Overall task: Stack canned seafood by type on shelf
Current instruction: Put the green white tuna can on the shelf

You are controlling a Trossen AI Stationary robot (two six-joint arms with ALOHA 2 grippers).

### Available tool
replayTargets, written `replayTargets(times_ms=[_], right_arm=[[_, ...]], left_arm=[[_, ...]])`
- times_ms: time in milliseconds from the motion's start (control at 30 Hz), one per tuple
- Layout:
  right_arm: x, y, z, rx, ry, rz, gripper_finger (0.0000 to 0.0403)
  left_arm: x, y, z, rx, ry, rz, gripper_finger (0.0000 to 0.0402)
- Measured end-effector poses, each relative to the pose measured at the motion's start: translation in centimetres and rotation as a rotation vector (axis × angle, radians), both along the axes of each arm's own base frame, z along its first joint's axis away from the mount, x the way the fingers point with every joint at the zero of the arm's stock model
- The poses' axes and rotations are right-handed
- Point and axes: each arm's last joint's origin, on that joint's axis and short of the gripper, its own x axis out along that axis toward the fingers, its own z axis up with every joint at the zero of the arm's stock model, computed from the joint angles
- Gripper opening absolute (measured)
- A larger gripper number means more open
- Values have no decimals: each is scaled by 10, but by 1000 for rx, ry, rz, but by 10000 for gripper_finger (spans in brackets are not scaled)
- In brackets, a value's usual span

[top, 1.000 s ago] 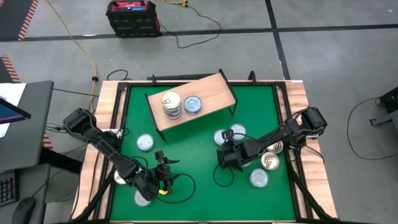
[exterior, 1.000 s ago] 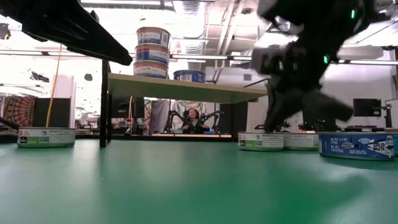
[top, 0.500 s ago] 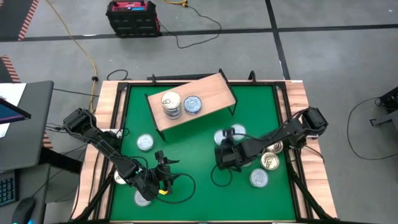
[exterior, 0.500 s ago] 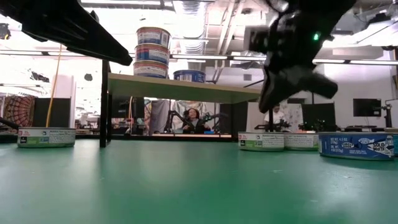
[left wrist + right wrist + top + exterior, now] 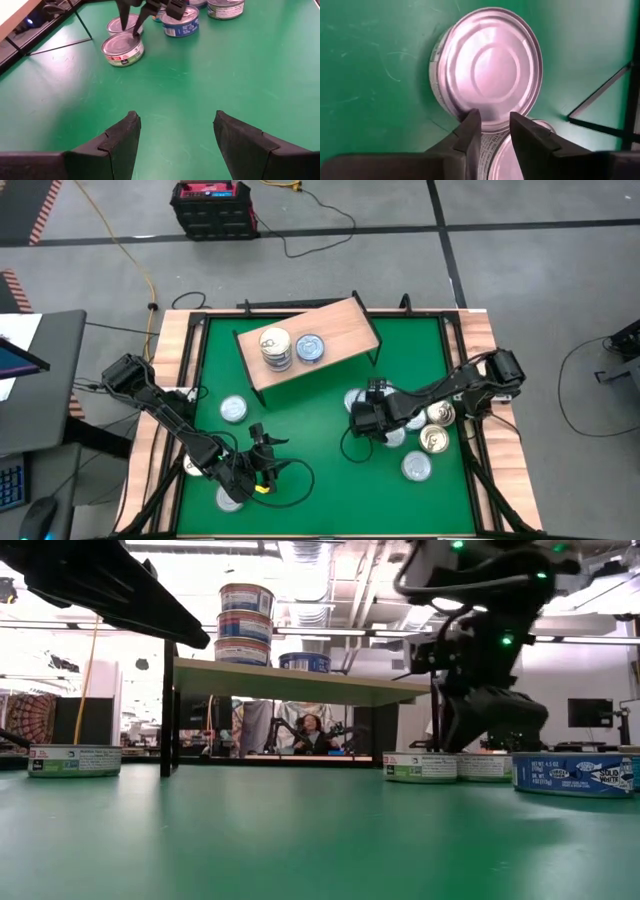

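The shelf (image 5: 310, 345) stands at the table's far middle on thin black legs, carrying a stack of three cans (image 5: 246, 624) and a single blue can (image 5: 310, 347) beside it. Other canned seafood lies loose on the green table. My right gripper (image 5: 495, 125) points steeply down over two neighbouring tins right of centre, a silver-lidded can (image 5: 490, 65) and another can (image 5: 507, 150). Its fingers stand a narrow gap apart. My left gripper (image 5: 175, 125) waits open near the front left, with nothing between its fingers. My right gripper has its fingertips (image 5: 471, 116) at the near rim of the silver-lidded can (image 5: 465, 107), above the seam between the two tins, coming from above. Whether a fingertip touches that rim, I cannot tell.
Loose tins lie at the left (image 5: 233, 409), the front left (image 5: 228, 498) and in a cluster at the right (image 5: 433, 440), one nearer the front (image 5: 416, 468). A blue-labelled tin (image 5: 180, 22) sits beside the right gripper. Bare green table (image 5: 310, 430) spreads between the arms.
My right gripper has moved a little toward the table's far edge, onto the cluster of tins right of centre, and has turned and tipped more steeply downward. No tin has moved.
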Motion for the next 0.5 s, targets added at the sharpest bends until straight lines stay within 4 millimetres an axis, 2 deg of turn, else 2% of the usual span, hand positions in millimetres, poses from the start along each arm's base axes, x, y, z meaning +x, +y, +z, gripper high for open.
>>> replayTargets(times_ms=[133,500], right_arm=[[-6,15,-8,-17,-47,43,125],[5,72,-2,118,-329,221,117]], left_arm=[[1,1,0,-7,-5,9,240],[19,14,3,-116,7,-48,240]])
